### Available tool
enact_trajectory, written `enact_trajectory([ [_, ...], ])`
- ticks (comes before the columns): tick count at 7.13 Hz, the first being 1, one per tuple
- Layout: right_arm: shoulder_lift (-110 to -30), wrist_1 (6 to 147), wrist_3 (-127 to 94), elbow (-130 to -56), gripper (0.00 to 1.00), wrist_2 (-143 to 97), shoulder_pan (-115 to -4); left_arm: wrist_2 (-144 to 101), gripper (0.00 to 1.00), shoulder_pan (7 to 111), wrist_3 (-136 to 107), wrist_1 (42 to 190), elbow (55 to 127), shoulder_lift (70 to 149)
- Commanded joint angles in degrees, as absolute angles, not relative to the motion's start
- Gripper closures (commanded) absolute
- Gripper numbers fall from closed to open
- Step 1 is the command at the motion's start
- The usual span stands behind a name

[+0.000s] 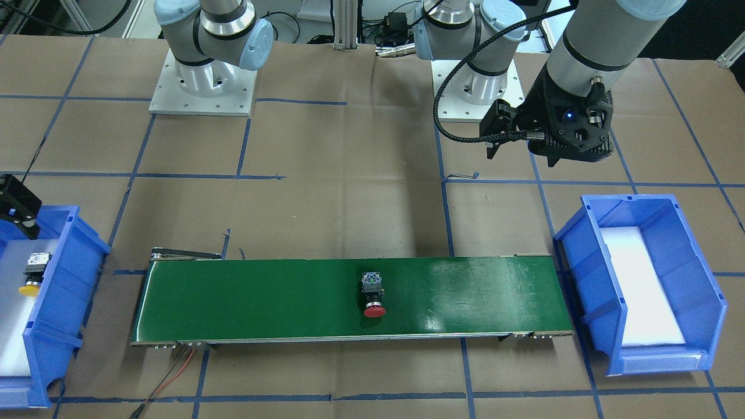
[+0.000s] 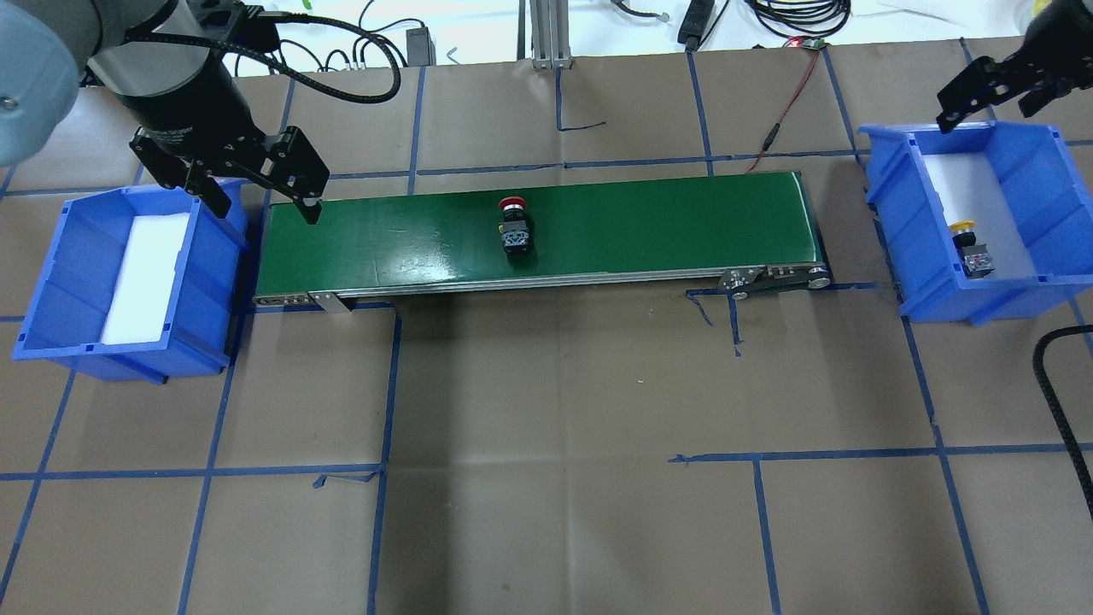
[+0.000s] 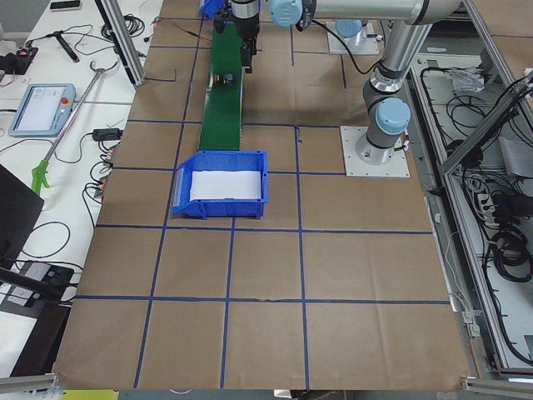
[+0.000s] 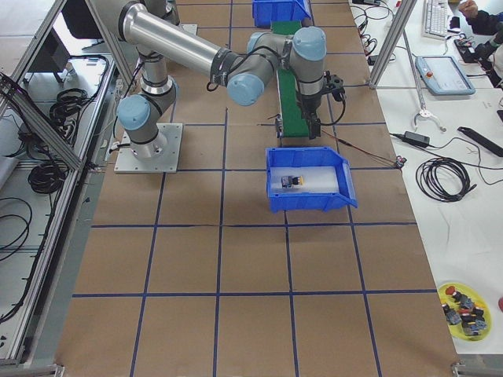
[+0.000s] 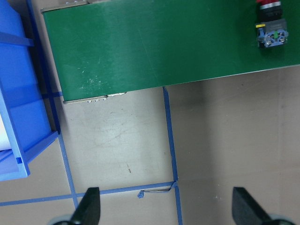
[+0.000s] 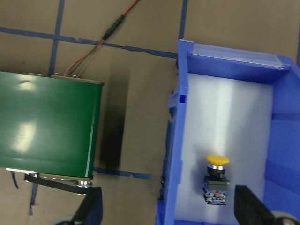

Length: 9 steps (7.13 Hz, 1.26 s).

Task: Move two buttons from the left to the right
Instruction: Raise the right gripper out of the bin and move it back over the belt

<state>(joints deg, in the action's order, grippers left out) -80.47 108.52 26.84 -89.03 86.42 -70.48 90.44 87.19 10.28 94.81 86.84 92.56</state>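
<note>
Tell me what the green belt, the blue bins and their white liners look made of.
Green belt: smooth rubbery or PVC sheet, glossy; lamp glare shows.
Blue bins: moulded plastic, uniform colour, ribbed walls.
White liners: matte, likely foam sheet; uncertain.

Counter (image 2: 555, 384): matt brown paper, creased. Conveyor belt (image 2: 640, 231): smooth, glossy green; bare metal frame (image 2: 773, 278). Left bin (image 2: 64, 273), right bin (image 2: 1037, 196): glossy blue plastic, matt white padding (image 2: 145, 273). Red button (image 2: 515, 231): glossy plastic cap.
</note>
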Motion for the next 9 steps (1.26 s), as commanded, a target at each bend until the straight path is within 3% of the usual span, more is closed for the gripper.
enact_trajectory([
  [1, -80.86, 108.46, 14.64, -89.56, 0.0, 86.66, -78.37, 90.44, 0.0, 87.19, 10.28, 94.83, 86.84, 92.55],
  [9, -80.25, 108.1, 6.15, -91.32, 0.0, 89.39, -82.18, 90.44, 0.0, 87.19, 10.28, 94.83, 86.84, 92.46],
])
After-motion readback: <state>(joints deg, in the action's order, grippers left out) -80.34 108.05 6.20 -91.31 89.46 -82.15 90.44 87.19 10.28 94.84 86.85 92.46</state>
